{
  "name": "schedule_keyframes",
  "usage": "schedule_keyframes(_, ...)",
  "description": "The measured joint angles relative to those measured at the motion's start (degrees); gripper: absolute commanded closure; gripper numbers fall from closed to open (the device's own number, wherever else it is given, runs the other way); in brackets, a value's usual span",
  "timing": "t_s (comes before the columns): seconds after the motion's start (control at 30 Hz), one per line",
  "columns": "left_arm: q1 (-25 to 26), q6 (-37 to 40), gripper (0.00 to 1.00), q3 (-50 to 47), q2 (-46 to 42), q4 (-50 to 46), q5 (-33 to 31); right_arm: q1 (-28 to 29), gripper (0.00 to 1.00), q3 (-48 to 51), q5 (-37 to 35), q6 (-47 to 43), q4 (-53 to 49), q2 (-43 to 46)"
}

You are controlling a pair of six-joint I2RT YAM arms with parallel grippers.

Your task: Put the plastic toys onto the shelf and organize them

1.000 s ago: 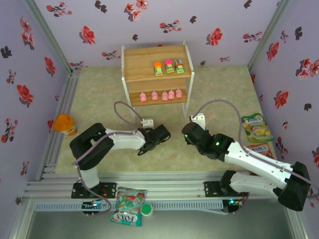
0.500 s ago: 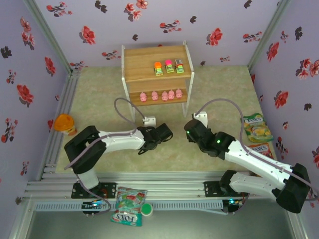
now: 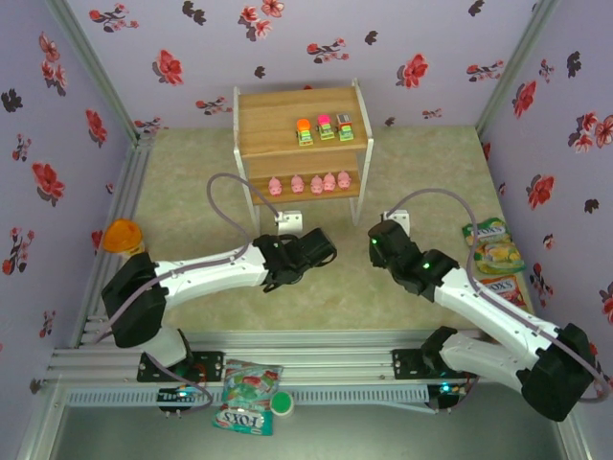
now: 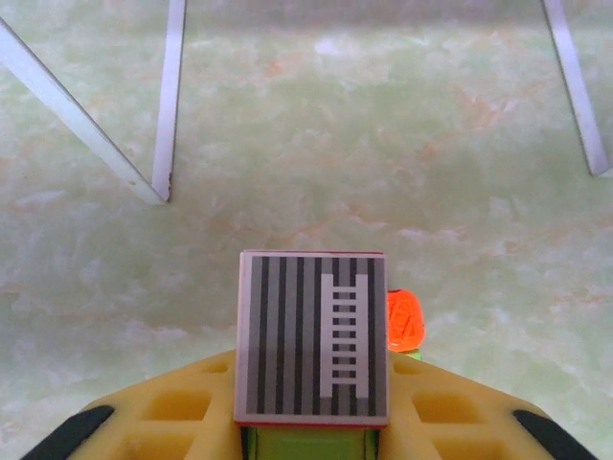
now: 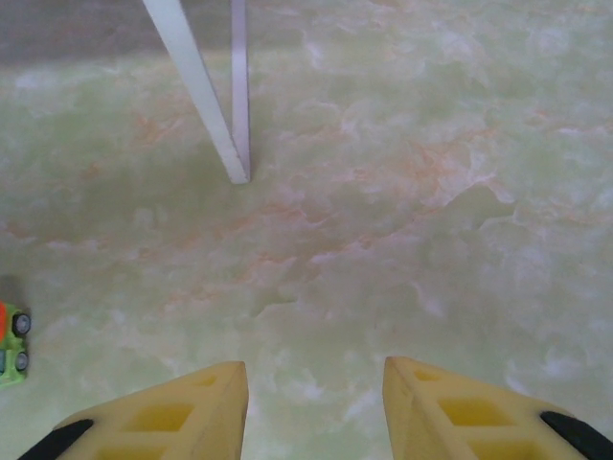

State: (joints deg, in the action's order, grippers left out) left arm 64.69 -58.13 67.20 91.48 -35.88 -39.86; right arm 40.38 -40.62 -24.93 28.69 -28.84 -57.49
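Observation:
The shelf (image 3: 299, 123) stands at the back of the mat. Three toy cars (image 3: 326, 127) sit on its top board and several pink pigs (image 3: 315, 182) line its lower board. My left gripper (image 3: 321, 251) hovers in front of the shelf, shut on a green car with a grey striped top (image 4: 311, 335) between its yellow fingers (image 4: 172, 412). Just past it an orange-topped car (image 4: 404, 321) lies on the mat, also at the left edge of the right wrist view (image 5: 11, 343). My right gripper (image 5: 314, 402) is open over bare mat, right of the left one (image 3: 380, 238).
White shelf legs (image 4: 170, 96) (image 5: 206, 96) stand just ahead of both grippers. Candy bags (image 3: 493, 244) lie by the right wall, and more (image 3: 247, 385) lie on the near rail. An orange-lidded jar (image 3: 123, 235) sits at the left edge.
The left arm has lifted up off the mat, carrying the grey-topped car. The right gripper has drifted a little right and farther back.

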Motion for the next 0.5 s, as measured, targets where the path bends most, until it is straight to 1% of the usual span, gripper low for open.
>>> schedule_keyframes(0.13,1.0,0.3,0.74,3.4,-0.4,-3.1,-1.1,-1.8,0.58,1.4,2.8,-0.9,2.8,-1.2)
schedule_keyframes(0.3,1.9,1.3,0.73,7.9,-0.7,-6.3,-2.1,-1.9,0.58,2.5,7.0,-1.7,6.3,-2.0)
schedule_keyframes(0.5,2.0,3.0,0.73,12.2,-3.3,-10.4,-3.1,-1.9,0.57,3.8,11.3,-2.4,10.0,-2.0)
